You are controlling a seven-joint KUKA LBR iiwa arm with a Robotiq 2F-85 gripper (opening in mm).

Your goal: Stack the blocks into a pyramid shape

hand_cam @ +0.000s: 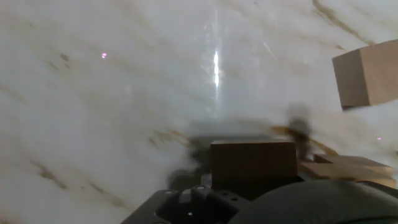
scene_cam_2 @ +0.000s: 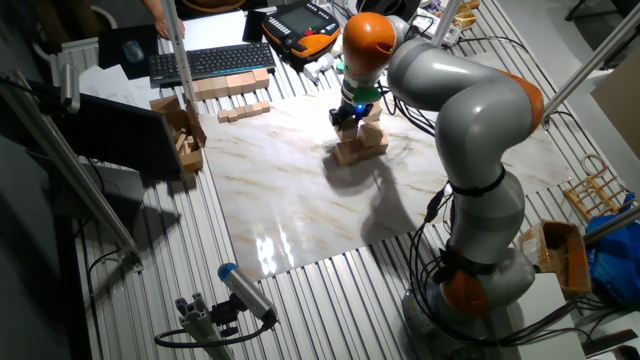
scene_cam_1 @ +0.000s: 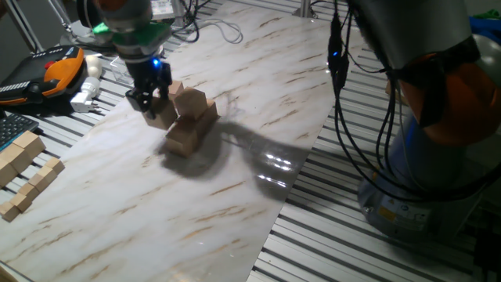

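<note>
Blocks are partly piled just beside the gripper, one cube raised on a lower row; the exact count cannot be told. Another cube appears clamped between the closed-in fingers. The pyramid is judged unfinished.

Hand grips block beside block pile.

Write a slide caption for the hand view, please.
Gripper view: a wooden block close below, another block at upper right, over marble tabletop.
</note>
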